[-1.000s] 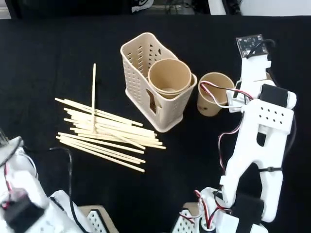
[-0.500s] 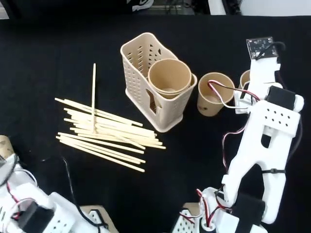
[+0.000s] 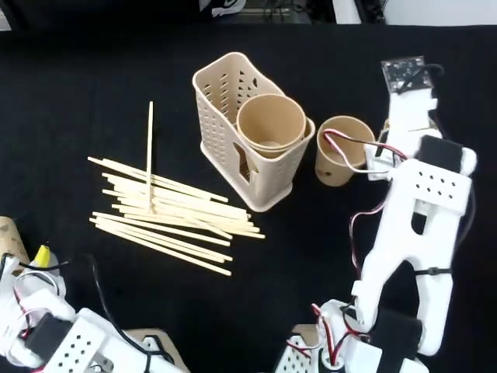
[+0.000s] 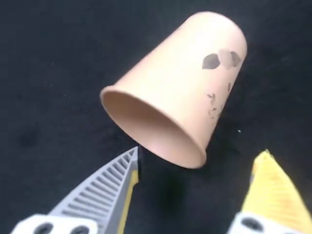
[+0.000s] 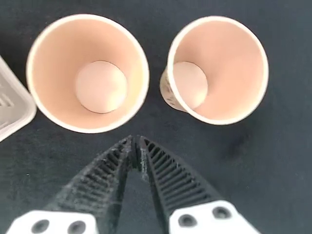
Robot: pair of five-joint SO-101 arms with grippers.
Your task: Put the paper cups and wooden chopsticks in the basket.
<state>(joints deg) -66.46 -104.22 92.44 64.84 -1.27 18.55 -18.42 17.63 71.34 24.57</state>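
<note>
A cream slotted basket [image 3: 225,116] stands mid-table with nested paper cups [image 3: 272,122] in it. Right of it stands an upright paper cup [image 3: 342,148]. Wooden chopsticks [image 3: 167,208] lie in a loose pile to the basket's left. My right gripper [image 5: 135,144] is shut, its tips just short of two upright cups [image 5: 87,73] [image 5: 217,68]. My left gripper [image 4: 195,163] is open over a cup lying on its side [image 4: 180,97], one finger by the rim and the other well off to the side. That cup [image 3: 8,233] sits at the table's left edge.
The white right arm [image 3: 415,202] covers the table's right side. The basket's corner [image 5: 9,107] shows beside one upright cup. Black cloth covers the table, with free room in front of the basket.
The left arm has swung toward the cup at the left edge. The right arm moved right, then back left, and now covers the second cup.
</note>
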